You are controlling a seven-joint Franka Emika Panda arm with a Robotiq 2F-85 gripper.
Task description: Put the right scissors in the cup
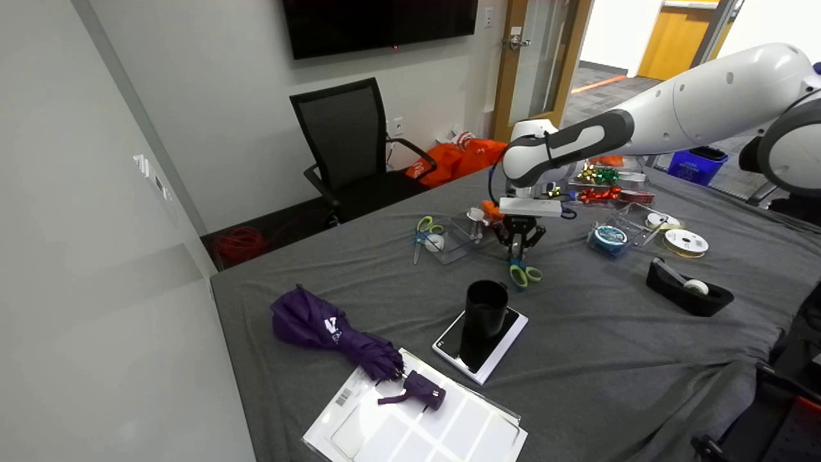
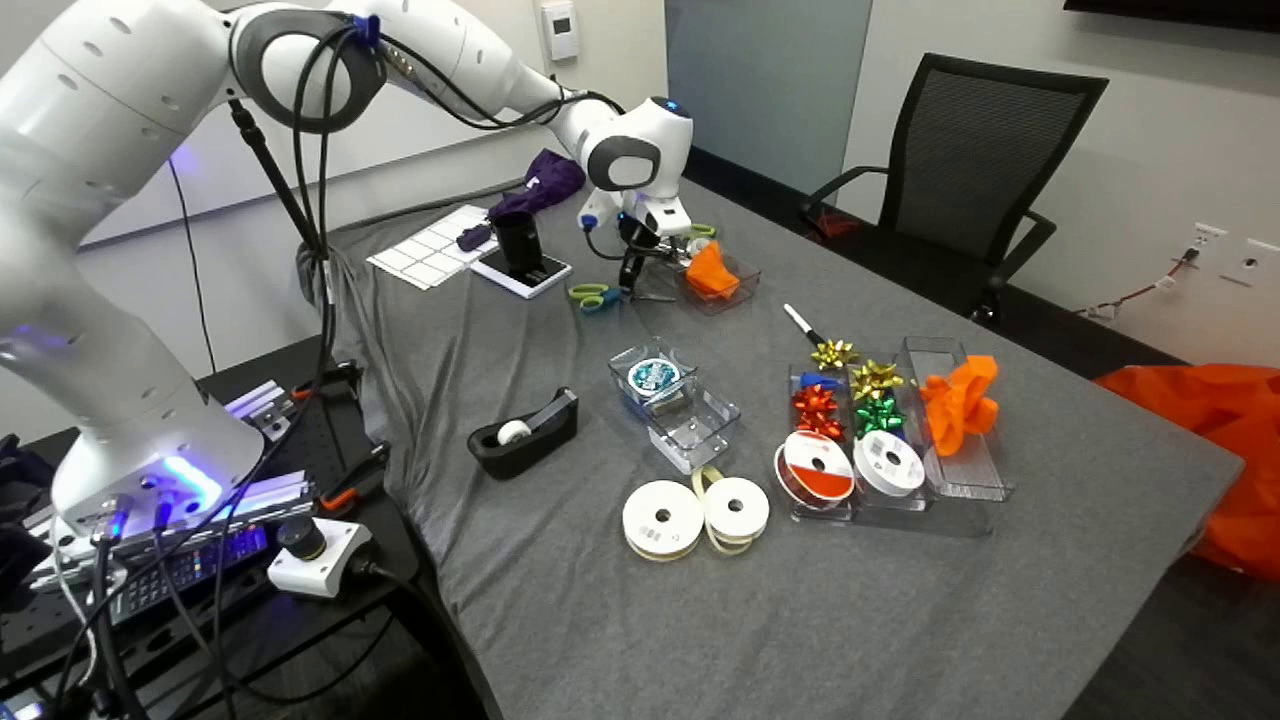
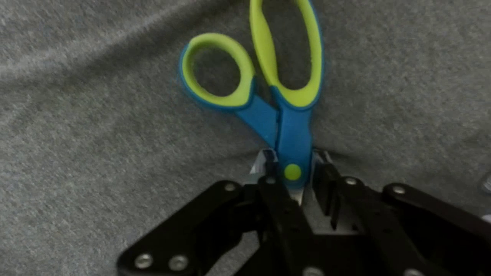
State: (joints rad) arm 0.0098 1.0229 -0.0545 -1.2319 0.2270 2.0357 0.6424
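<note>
The right scissors, with green loop handles and a blue body, show in both exterior views [image 1: 524, 274] [image 2: 596, 297] and in the wrist view [image 3: 294, 130]. My gripper [image 1: 517, 250] points down at them. In the wrist view its fingers [image 3: 293, 158] press on both sides of the blue body at the green pivot dot. Most of the blades are hidden under the gripper. The handles are at or just above the cloth; I cannot tell which. The black cup [image 1: 485, 309] stands upright on a white-edged tablet and also shows in an exterior view [image 2: 517, 240].
Another green-handled pair of scissors [image 1: 420, 239] lies beside a clear tray [image 1: 458, 247] behind the gripper. A purple umbrella [image 1: 333, 330] and white sheets [image 1: 423, 423] lie past the tablet [image 1: 510, 340]. A black tape dispenser [image 2: 525, 435], ribbon spools [image 2: 663, 518] and bow trays lie elsewhere.
</note>
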